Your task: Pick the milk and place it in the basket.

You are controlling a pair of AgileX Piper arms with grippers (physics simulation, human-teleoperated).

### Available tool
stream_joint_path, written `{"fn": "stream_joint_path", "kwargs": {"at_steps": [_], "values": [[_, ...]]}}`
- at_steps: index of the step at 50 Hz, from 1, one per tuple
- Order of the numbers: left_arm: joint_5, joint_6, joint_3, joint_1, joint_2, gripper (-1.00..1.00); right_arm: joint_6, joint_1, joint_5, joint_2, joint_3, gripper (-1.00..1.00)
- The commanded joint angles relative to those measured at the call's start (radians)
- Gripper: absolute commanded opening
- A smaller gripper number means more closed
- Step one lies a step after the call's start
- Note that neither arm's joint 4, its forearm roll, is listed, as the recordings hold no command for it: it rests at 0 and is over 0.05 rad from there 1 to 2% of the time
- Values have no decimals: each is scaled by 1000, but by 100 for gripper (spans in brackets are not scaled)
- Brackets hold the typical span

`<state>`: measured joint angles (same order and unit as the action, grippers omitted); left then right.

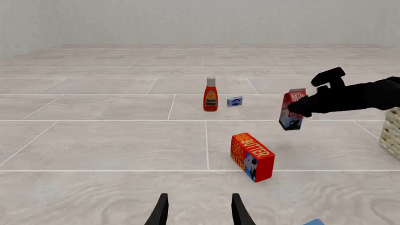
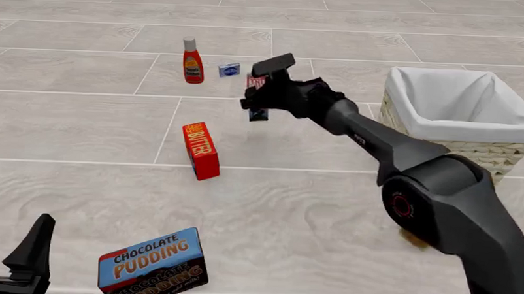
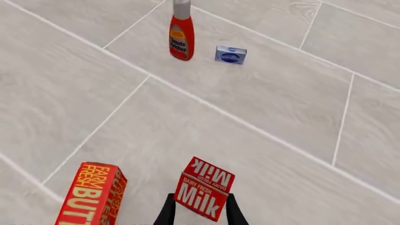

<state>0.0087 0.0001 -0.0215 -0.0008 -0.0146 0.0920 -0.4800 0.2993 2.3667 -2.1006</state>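
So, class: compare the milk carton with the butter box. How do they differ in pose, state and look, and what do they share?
The milk is held off the floor, tilted, in the right gripper; the butter box rests on the tiled floor, ungripped. The milk is a narrow carton, red on top and dark at the bottom; the butter box is broader, with yellow lettering against the milk's white. Both are mostly red, printed dairy packages.

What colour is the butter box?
The butter box is red with yellow-orange lettering; the left wrist view shows it best.
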Motion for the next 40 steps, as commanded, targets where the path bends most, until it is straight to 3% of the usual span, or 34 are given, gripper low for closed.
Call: {"fn": "stream_joint_path", "kwargs": {"at_steps": [1, 40], "values": [[0, 0, 0, 0, 0, 100, 4, -2, -44, -136, 89, -100], [0, 0, 0, 0, 0, 100, 36, 15, -97, -554, 404, -100]]}}
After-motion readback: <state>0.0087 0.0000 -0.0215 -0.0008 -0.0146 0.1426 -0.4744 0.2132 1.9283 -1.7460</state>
